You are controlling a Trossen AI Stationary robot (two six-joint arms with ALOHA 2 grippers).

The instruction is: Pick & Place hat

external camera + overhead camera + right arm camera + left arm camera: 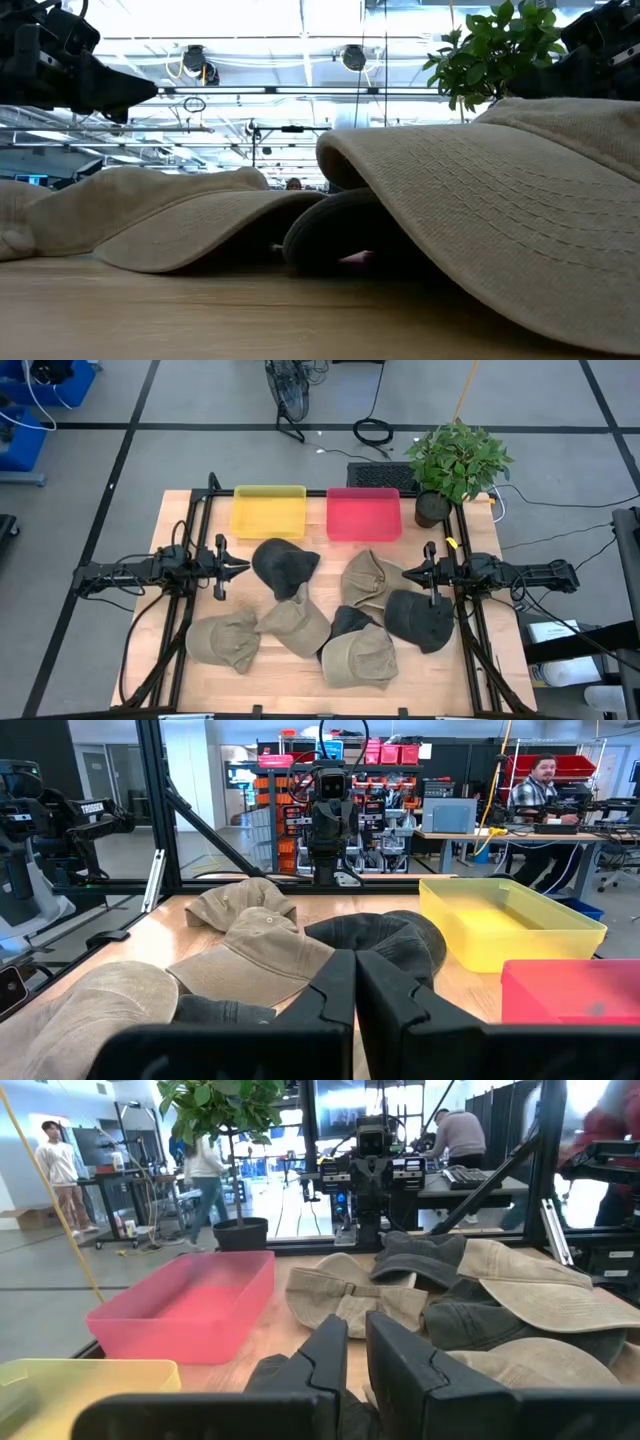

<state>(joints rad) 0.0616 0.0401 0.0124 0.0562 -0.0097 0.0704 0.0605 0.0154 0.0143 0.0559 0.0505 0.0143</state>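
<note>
Several caps lie on the wooden table (180,520): a dark one (285,567) at the middle, a tan one (368,580) to its right, a dark one (420,618) at the right, and tan ones (222,637) (297,622) (360,658) along the near side, partly overlapping. My left gripper (240,567) is slightly open and empty beside the middle dark cap's left edge; it also shows in the left wrist view (357,1355). My right gripper (408,572) is shut and empty beside the right tan cap; it also shows in the right wrist view (355,982).
A yellow bin (268,512) and a pink bin (363,513) stand side by side at the table's far edge. A potted plant (455,460) stands at the far right corner. Dark frame rails (190,600) run along both sides. People stand in the room beyond.
</note>
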